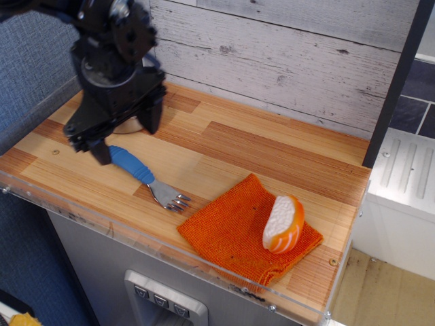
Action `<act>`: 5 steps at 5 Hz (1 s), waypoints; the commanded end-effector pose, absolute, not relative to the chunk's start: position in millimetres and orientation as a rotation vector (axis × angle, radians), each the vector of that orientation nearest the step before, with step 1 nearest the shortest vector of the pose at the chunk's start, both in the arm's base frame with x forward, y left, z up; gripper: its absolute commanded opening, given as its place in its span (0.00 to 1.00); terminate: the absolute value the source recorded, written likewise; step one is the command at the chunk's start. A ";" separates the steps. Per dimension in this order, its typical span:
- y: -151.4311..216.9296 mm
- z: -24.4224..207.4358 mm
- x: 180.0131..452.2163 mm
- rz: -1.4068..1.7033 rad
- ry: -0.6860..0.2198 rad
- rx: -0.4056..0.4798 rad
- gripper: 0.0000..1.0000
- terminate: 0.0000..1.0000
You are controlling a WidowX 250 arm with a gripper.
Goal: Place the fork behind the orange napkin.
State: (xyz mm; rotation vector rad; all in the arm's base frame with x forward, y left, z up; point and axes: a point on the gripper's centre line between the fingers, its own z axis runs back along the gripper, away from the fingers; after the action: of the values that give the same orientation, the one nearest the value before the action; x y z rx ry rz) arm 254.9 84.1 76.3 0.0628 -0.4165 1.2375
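The fork [146,177] lies on the wooden counter near the front left, blue ribbed handle to the left, silver tines pointing right toward the orange napkin [248,231]. The napkin lies flat at the front right, one corner near the tines. My black gripper [127,139] hangs open over the handle end of the fork, one finger at the front left of the handle and the other behind it. It holds nothing. The handle's left end is hidden by the front finger.
A white-and-orange striped sushi toy [283,223] sits on the napkin's right part. A metal pot is mostly hidden behind my gripper at the back left. A grey plank wall runs along the back. A dark post [397,81] stands at the right.
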 end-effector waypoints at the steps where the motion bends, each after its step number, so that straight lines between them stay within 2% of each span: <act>1: 95.4 60.2 262.3 1.273 -0.402 0.092 1.00 0.00; 3: 99.4 35.5 272.6 1.258 -0.342 0.109 1.00 0.00; 5: 110.3 14.5 269.0 1.269 -0.323 0.098 1.00 0.00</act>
State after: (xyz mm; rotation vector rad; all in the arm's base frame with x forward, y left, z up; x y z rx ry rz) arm 273.2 110.8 9.9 0.1073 -0.3036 1.2563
